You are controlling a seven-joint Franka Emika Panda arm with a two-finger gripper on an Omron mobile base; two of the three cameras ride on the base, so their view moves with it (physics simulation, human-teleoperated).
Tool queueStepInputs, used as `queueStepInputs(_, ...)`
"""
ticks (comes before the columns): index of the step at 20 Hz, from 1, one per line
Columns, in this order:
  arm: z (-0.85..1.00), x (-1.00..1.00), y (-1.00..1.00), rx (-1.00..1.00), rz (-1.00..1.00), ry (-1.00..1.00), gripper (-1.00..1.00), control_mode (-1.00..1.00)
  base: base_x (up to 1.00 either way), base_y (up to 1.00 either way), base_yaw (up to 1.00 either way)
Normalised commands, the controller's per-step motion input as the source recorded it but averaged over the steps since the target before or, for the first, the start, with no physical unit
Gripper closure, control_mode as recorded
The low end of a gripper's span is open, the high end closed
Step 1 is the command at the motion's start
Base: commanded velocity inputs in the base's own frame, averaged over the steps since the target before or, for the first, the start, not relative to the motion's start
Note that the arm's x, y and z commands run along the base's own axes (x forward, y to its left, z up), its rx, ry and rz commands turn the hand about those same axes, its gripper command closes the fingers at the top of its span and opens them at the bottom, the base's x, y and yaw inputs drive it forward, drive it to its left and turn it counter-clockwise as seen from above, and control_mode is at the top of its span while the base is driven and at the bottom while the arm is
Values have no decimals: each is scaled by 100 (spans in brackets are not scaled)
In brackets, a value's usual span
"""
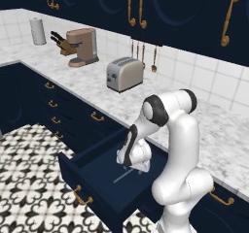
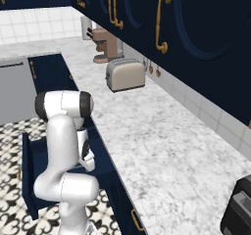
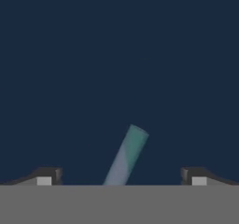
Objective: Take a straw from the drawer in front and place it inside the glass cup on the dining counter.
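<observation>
Drawer (image 1: 92,176) pulled out under the marble counter (image 2: 162,146), arm bent down into it. Straw (image 3: 127,154) lies flat on the dark blue drawer floor, w/ one end reaching btwn the fingers (image 3: 121,177). Fingers spread wide, nothing gripped, tips either side of the straw, not touching it. Toaster (image 1: 124,74) up on counter.

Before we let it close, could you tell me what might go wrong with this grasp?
1. The straw lies slanted between the open gripper's fingertips, and only one end shows in the hand view. Closing so near an end could tip it or let it slip out.
2. It is very thin and lies flat on the drawer floor, so the fingers may scrape the floor or close above it.
3. The hand is low inside the drawer; lifting off-line could clip its walls.
</observation>
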Motion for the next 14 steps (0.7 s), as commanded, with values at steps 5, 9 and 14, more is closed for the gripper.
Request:
queueStepInputs(5,-32,-10,11,0,0,0,100,-100,0,0,0)
queueStepInputs(9,-19,-15,10,0,-2,0,100,-100,0,0,0)
queueStepInputs(14,-8,-1,6,0,-3,0,100,-100,0,0,0)
